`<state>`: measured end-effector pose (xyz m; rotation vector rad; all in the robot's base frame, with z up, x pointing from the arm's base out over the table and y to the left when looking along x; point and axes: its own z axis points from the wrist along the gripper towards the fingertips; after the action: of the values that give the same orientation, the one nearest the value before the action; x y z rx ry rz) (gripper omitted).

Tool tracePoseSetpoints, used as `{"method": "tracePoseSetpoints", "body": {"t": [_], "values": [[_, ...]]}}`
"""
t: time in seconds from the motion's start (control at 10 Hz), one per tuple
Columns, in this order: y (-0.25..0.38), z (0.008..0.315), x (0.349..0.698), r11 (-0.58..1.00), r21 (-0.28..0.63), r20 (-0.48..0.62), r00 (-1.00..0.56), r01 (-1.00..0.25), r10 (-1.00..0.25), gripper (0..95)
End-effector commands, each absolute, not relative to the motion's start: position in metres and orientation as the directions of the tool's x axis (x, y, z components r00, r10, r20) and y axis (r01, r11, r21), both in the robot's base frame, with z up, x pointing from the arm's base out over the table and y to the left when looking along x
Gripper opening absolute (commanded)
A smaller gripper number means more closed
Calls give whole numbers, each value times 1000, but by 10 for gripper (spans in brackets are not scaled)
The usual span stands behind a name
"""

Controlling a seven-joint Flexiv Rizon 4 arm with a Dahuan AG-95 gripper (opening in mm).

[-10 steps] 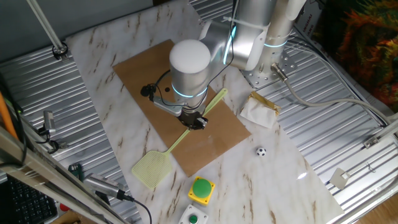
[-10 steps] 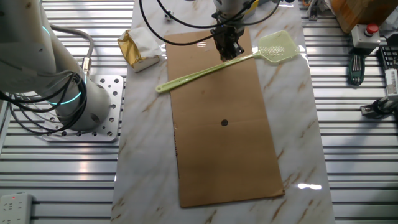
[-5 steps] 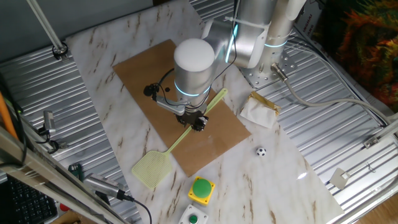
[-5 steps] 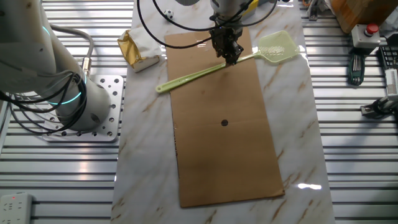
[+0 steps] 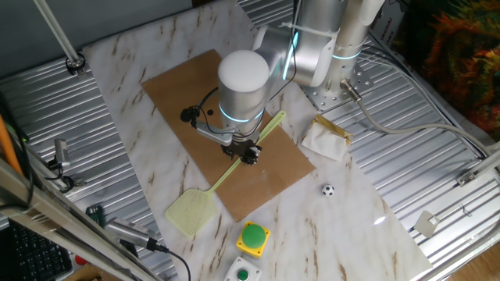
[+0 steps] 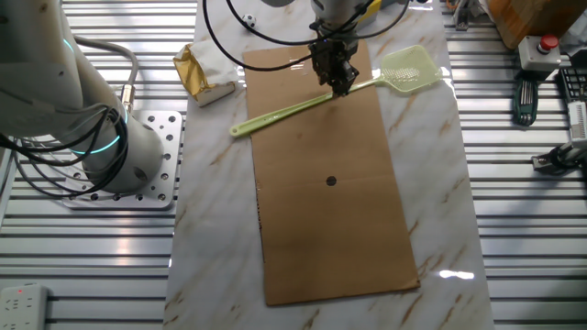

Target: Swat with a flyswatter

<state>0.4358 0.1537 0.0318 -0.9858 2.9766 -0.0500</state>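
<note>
The pale yellow-green flyswatter lies flat across the near edge of the brown sheet. Its mesh head rests on the marble and its handle end points towards the arm's base. In the other fixed view the flyswatter crosses the sheet's far end, with its head at the right. My gripper is down at the middle of the handle, with dark fingers on either side of it. The gap between the fingers is hard to make out. A small black dot sits mid-sheet.
A yellow-and-white packet lies right of the sheet. A tiny black-and-white ball and a green button on a yellow box are near the front. Tools lie on the ribbed metal bench beside the marble. The robot base stands at the upper right.
My gripper has opened partway at the handle between one second and half a second ago, then held still. The flyswatter has not moved.
</note>
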Motion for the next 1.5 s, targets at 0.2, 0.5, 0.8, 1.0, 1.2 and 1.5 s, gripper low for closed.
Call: {"method": "tracePoseSetpoints", "body": {"t": [0.2,0.5,0.8,1.0,1.2,1.5], "values": [[150,28,435,799,-34,3,-800,-600,-600,380],[149,27,434,807,-33,4,-808,-590,-590,190],[149,25,434,807,-34,0,-807,-590,-590,190],[149,24,434,808,-36,-1,-808,-588,-589,190],[149,24,434,808,-37,-2,-809,-588,-588,380],[149,23,434,809,-38,-2,-809,-587,-588,380]]}}
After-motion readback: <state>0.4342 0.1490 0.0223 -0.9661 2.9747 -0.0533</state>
